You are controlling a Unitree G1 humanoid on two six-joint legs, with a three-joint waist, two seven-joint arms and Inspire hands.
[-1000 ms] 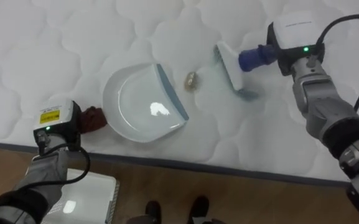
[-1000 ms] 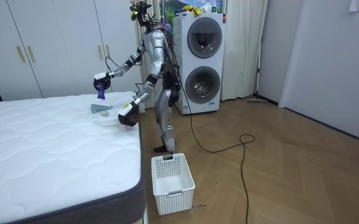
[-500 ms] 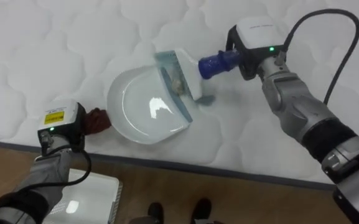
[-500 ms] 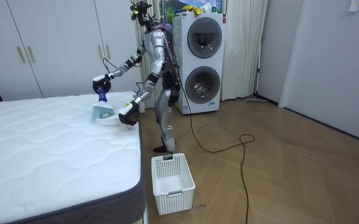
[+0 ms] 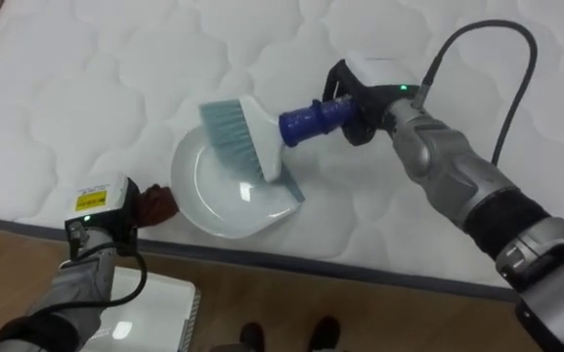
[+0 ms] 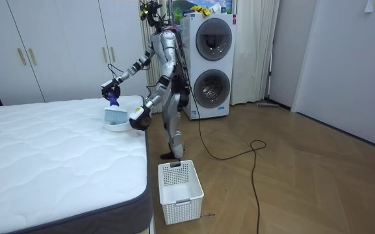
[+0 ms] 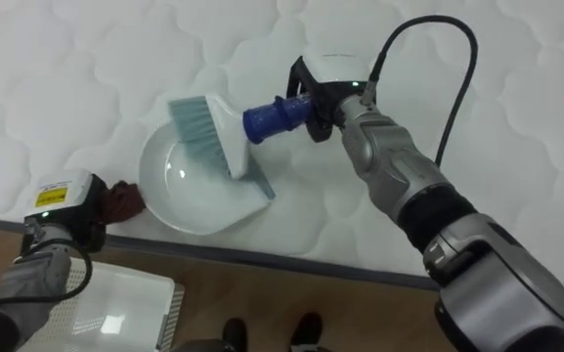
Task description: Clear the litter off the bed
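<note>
Now the white mattress point(image 5: 86, 88) stretches away on all sides of the right hand point(image 5: 357, 103), and the strip of quilting just beneath and beside that hand, where a small brownish lump lay a second ago, is bare. The white basket point(image 6: 181, 182) stands on the floor, well below and behind the left hand point(image 5: 151, 203). The white dustpan point(image 5: 213, 191) stays flat near the bed's edge. The left hand is closed round its dark red handle. The biggest change is the brush point(image 5: 242, 137): the right hand, clamped round its blue handle, has swung it across from the open mattress. The bristles now stand over the pan's mouth, out ahead of the hand toward the robot's left. The lump itself is hidden, most likely under the bristles or already in the pan. I judge the sweep has done its work, and what remains is to lift the pan and tip it into the basket.
</note>
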